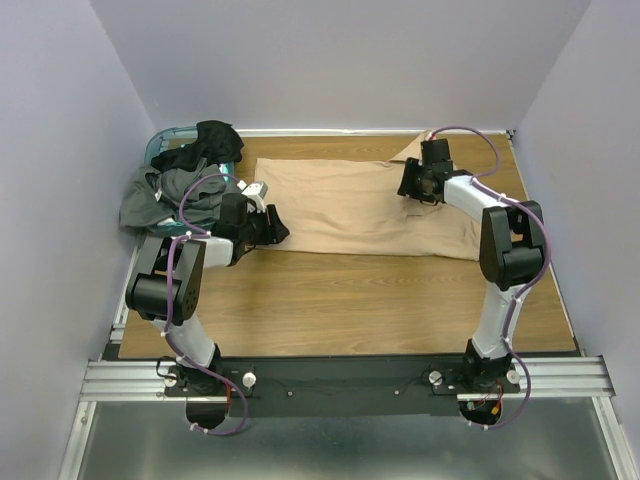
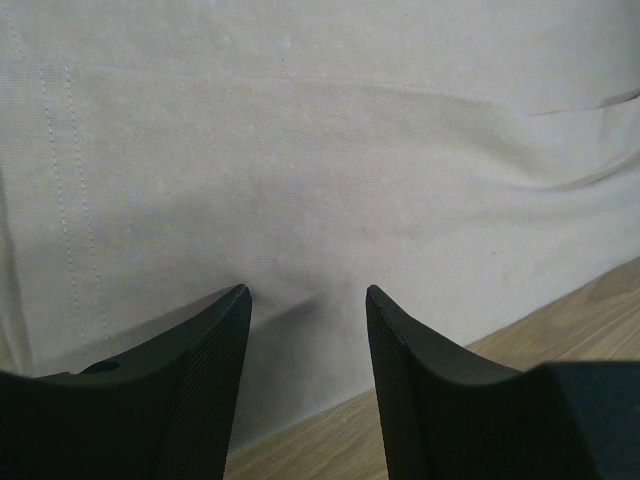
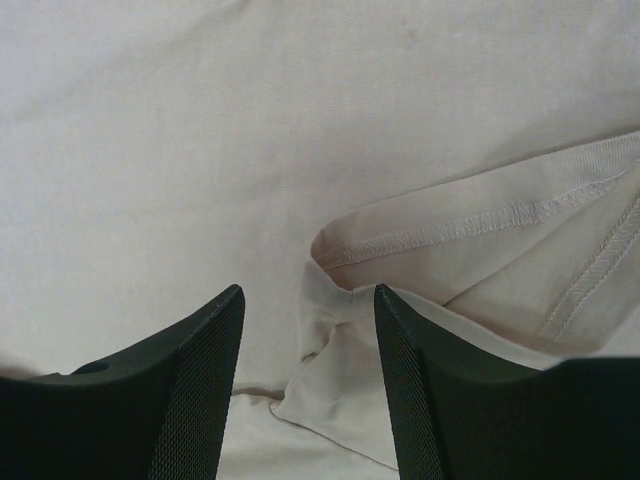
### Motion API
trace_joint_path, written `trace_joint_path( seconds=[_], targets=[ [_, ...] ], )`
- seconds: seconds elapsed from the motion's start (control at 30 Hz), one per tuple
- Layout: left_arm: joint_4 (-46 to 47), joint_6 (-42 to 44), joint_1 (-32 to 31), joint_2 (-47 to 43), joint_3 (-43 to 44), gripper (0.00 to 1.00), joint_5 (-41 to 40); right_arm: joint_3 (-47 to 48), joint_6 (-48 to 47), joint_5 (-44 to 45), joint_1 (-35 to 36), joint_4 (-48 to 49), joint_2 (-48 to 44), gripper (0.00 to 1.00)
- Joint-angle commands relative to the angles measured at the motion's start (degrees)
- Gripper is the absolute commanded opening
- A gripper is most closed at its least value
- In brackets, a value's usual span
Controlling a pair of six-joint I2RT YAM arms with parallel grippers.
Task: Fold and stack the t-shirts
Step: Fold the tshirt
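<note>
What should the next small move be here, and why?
Probably lower the right hand and pinch the folded edge of the tan t-shirt beneath it: that hand hangs open right over the edge, the left hand is open too, and the shirt lies spread out.

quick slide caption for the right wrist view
Right hand open above a folded-over stitched edge of the tan t-shirt.
</note>
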Motion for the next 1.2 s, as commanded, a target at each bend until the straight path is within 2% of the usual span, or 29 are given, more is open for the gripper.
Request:
trace_joint_path(
  seconds=[0.0, 0.4, 0.6, 0.73, 0.8, 1.0, 1.07, 1.1, 1.17],
  targets=[
    [0.2, 1.0, -0.4, 0.5, 0.7, 0.58, 0.9, -0.3, -0.9, 1.2, 0.2, -1.3, 0.2, 0.6],
    [0.1, 1.0, -0.4, 0.2, 0.6, 0.58, 0.9, 1.1, -0.8, 1.2, 0.2, -1.5, 3.3, 0.5],
    [0.1, 1.0, -0.4, 0.0, 0.6, 0.58, 0.9, 2.3, -1.3, 1.1, 0.2, -1.5, 4.2, 0.26],
    [0.1, 1.1, -0.4, -0.1, 0.6, 0.58, 0.9, 3.8, -2.0, 0.9, 0.2, -1.6, 4.9, 0.14],
    [0.0, 1.1, -0.4, -0.1, 0.6, 0.58, 0.9, 4.4, -2.1, 0.6, 0.2, -1.7, 5.6, 0.12],
    [0.0, 1.1, -0.4, 0.0, 0.6, 0.58, 0.9, 4.5, -1.5, 1.4, 0.2, -2.3, 5.8, 0.13],
    [0.0, 1.0, -0.4, 0.1, 0.6, 0.58, 1.0, 4.1, -1.4, 2.5, 0.2, -2.6, 5.6, 0.16],
    [0.0, 1.0, -0.4, 0.2, 0.6, 0.58, 1.1, 3.9, -1.2, 2.8, 0.2, -2.9, 5.3, 0.26],
    [-0.1, 1.1, -0.4, 0.2, 0.6, 0.58, 1.1, 3.2, -1.0, 3.5, 0.2, -3.0, 4.5, 0.29]
  ],
)
